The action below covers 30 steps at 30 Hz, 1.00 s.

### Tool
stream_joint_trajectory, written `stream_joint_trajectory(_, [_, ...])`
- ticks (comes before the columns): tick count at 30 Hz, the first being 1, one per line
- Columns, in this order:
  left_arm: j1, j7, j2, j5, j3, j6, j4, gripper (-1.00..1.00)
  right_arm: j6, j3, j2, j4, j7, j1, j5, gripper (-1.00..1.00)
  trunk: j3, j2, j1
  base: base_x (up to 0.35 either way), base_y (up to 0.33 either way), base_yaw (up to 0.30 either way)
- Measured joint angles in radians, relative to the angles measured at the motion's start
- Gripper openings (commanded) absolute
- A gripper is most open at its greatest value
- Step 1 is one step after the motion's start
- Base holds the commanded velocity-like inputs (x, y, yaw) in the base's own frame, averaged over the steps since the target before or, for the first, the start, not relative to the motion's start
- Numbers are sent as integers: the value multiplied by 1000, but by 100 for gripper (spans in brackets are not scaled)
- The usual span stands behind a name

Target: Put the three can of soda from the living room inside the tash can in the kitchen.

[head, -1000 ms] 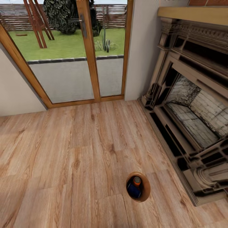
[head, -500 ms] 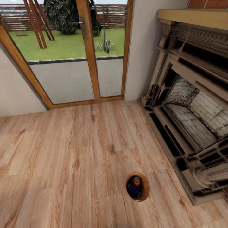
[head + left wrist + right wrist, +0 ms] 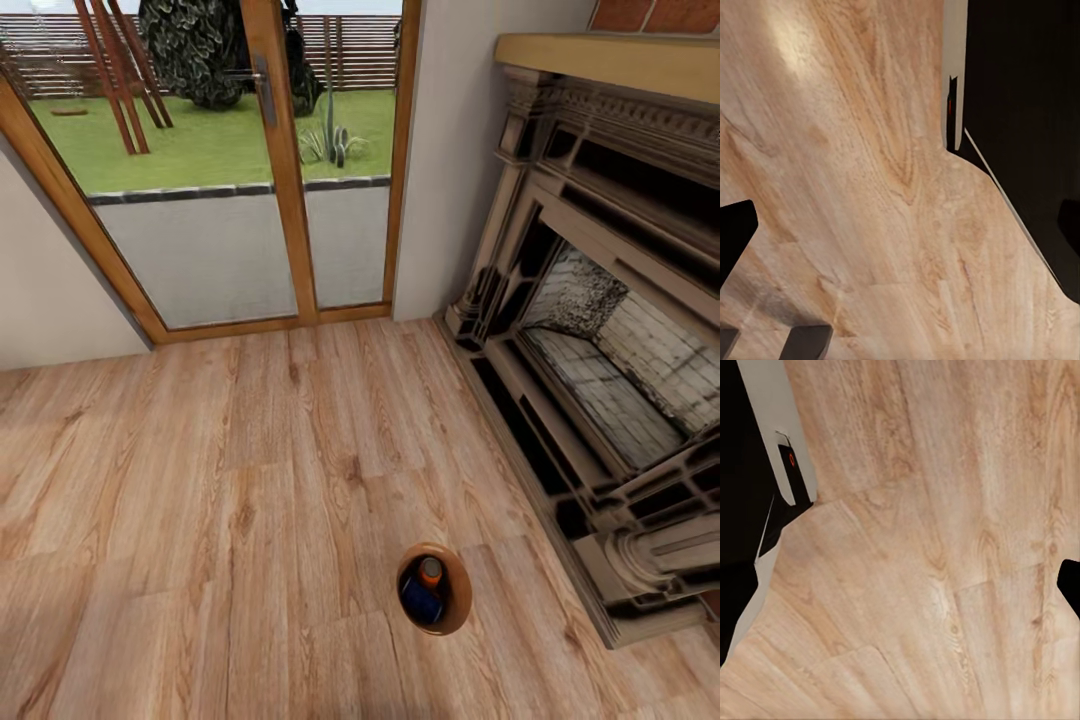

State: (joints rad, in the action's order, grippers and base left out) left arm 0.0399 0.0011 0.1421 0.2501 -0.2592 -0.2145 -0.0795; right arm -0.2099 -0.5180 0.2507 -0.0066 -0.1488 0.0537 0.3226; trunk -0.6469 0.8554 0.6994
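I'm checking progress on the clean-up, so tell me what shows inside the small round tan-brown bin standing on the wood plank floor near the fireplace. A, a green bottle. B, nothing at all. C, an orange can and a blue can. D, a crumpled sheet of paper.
C: in the head view the small round tan-brown bin holds an orange can with a silvery top and a blue can beside it.

The head camera looks forward and steeply down from high over the plank floor (image 3: 250, 520), facing glass doors (image 3: 240, 170) far ahead and a fireplace (image 3: 610, 330) at right. Both wrist cameras hang close above the floor (image 3: 870, 187), facing down; all views share those planks (image 3: 930, 555).
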Motion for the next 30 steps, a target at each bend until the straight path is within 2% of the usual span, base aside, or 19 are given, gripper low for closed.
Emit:
stream_joint_trajectory(6, [0,-1,0,-1,-2,0,0,100,1,0,-7,4,0,0,0,100,0,0,0,0,0,0])
stream_joint_trajectory(11, [0,-2,1,0,-3,0,0,100,1,0,-29,5,0,0,0,100,0,0,0,0,0,0])
stream_joint_trajectory(13, [0,-2,1,1,-3,0,0,100,1,0,-45,4,0,0,-1,100,0,0,0,0,0,0])
stream_joint_trajectory(15, [0,-2,0,1,-3,0,0,100,1,1,-86,4,0,0,-3,100,0,0,0,0,0,0])
stream_joint_trajectory(18, [0,-3,0,0,-2,0,0,100,1,0,-126,4,0,0,-4,100,0,0,0,0,0,0])
stream_joint_trajectory(23, [0,-3,1,2,1,2,2,100,1,-1,-167,2,-1,0,-5,100,0,0,0,0,0,0])
stream_joint_trajectory(30, [0,-3,0,2,2,3,1,100,1,-2,-171,-8,0,0,-4,100,0,0,0,0,0,0])
